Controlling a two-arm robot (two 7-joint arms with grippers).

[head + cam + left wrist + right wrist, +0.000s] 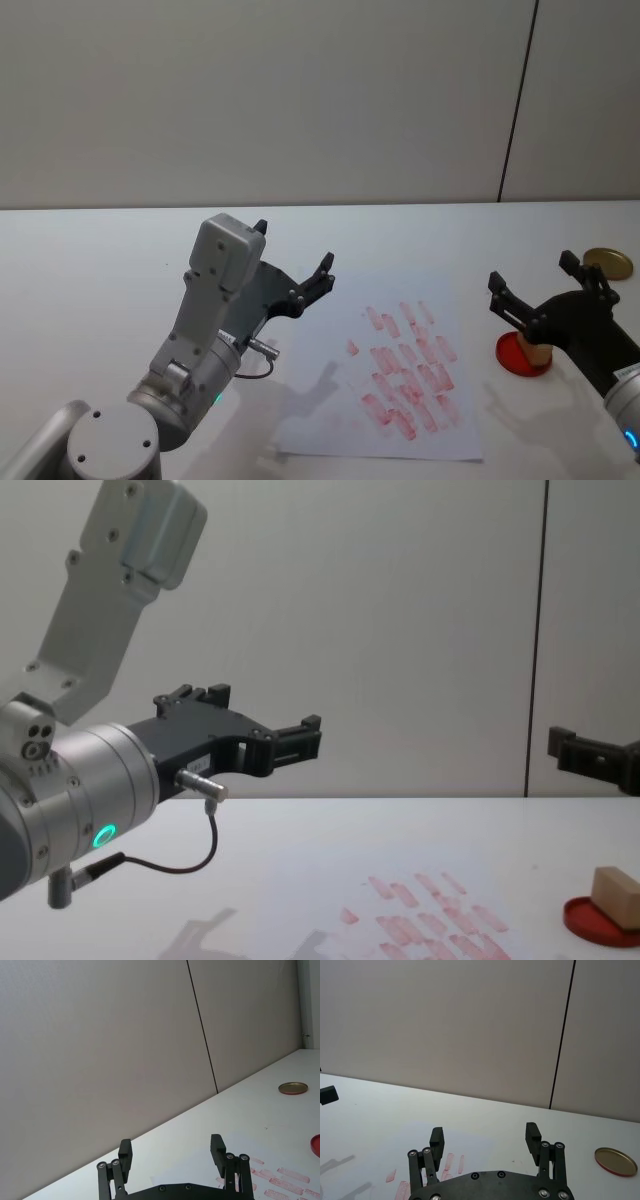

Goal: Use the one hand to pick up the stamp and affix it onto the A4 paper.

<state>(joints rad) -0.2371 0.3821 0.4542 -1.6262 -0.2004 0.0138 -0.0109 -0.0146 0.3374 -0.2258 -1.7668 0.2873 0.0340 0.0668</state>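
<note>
The stamp (538, 351), a small tan wooden block, rests on the round red ink pad (516, 357) at the right of the table; it also shows as stamp (616, 894) in the chest view. The A4 paper (330, 395) lies in the middle, covered with pinkish-red prints. My right gripper (532, 271) hovers open above the pad, with nothing between its fingers (532, 1136). My left gripper (294, 252) is raised over the paper's left edge, open and empty, its fingers (217, 1147) spread wide.
A flat gold lid (608, 263) lies at the far right, behind the ink pad. A grey wall with a dark vertical seam stands behind the white table (100, 260). The left arm's cable loops just above the tabletop.
</note>
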